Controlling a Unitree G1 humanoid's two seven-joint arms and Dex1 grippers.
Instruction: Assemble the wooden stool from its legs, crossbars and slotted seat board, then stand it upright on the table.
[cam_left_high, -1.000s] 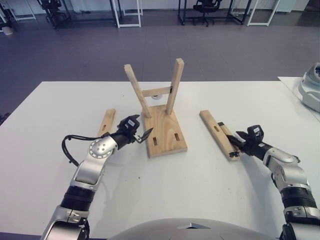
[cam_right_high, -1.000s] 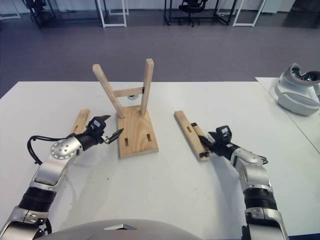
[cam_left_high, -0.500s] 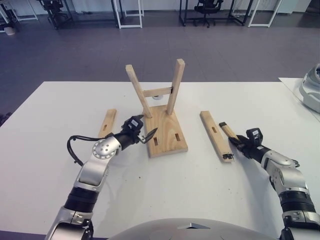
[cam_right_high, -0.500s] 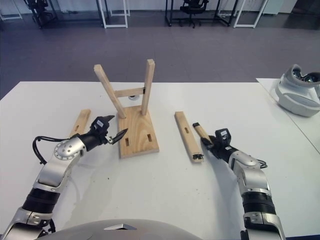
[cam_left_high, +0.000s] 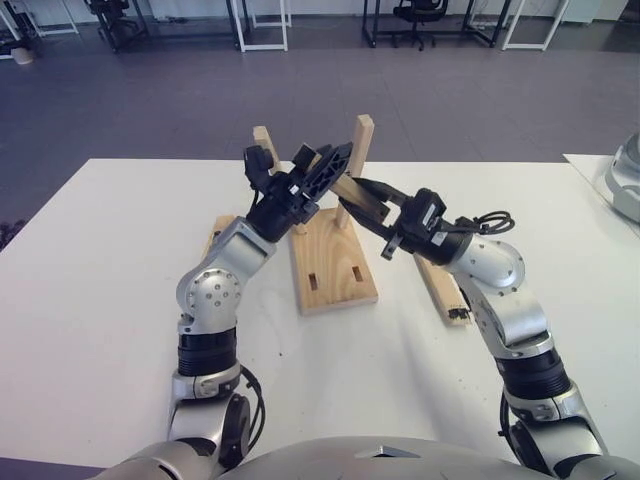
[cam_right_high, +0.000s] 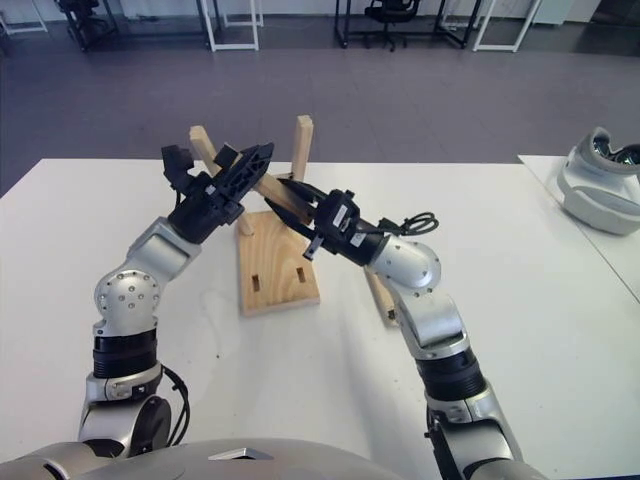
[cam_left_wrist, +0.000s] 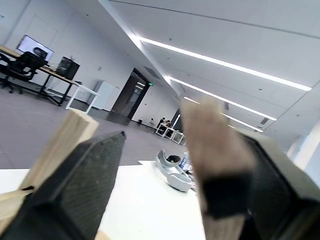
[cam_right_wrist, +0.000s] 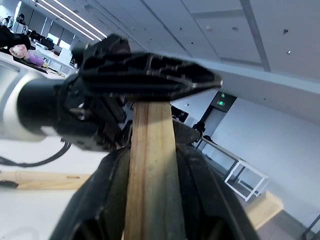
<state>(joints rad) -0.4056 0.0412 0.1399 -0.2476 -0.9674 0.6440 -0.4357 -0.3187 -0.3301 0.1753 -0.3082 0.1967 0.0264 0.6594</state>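
Note:
The slotted seat board (cam_left_high: 335, 282) lies flat mid-table with two legs (cam_left_high: 362, 135) standing up from its far end. Above it my right gripper (cam_left_high: 372, 207) is shut on a short wooden crossbar (cam_left_high: 362, 198), which slants up toward the left. My left gripper (cam_left_high: 322, 170) is raised at the bar's upper end. In the left wrist view its fingers (cam_left_wrist: 75, 190) stand open, with the bar's end (cam_left_wrist: 215, 150) between them, close to one finger. One loose leg (cam_left_high: 448, 292) lies to the right of the board. Another leg (cam_left_high: 214, 230) lies to the left, partly behind my left arm.
A white headset (cam_right_high: 600, 180) sits on the neighbouring table at the far right. Bare white tabletop (cam_left_high: 100, 300) stretches in front of the board and to both sides. Desks and chairs stand far behind.
My right gripper has lifted the crossbar off the table beside the right leg and carried it up and left over the board. My left arm has risen from the table to meet it.

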